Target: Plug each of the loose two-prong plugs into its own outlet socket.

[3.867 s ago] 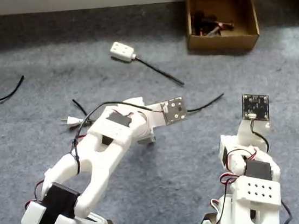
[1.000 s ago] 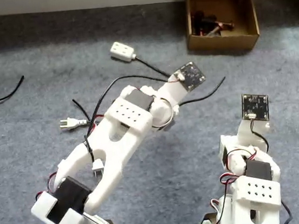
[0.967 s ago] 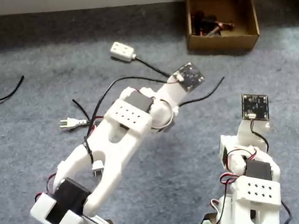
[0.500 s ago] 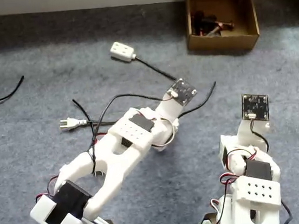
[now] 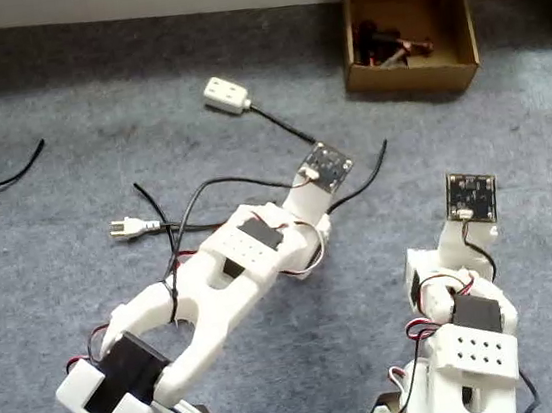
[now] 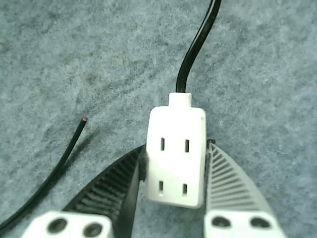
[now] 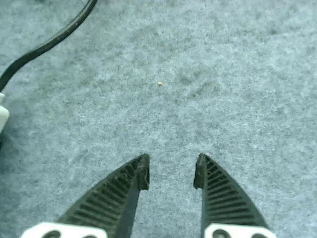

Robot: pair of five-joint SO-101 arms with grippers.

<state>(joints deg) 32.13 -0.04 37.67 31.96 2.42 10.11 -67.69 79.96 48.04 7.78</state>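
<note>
Outlet socket point(image 6: 176, 163) seemingly snug within left gripper point(image 6: 176, 147)

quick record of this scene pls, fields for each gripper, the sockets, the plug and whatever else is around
left gripper: shut on held socket, white, slots empty, black cord
right gripper: open, nothing between fingers, over carpet
far socket: on carpet, no plug in it
loose plug: on carpet beside left arm, unplugged
cardboard box: far side, small parts inside
</note>
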